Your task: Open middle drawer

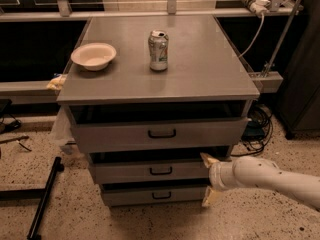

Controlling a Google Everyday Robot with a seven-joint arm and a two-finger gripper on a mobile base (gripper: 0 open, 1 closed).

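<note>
Approach step. My cream two-finger gripper (pixel 207 179), jaws spread, sits at the right end of the flat grey metal middle drawer (pixel 125 173). Next I judge it must reach the small black bar handle (pixel 161 171).

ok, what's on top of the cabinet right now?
A white bowl at the left and a soda can, upright, near the middle. Drawer interiors are dark, contents hidden. The end effector is lower down, open, at the right end of the middle drawer.
</note>
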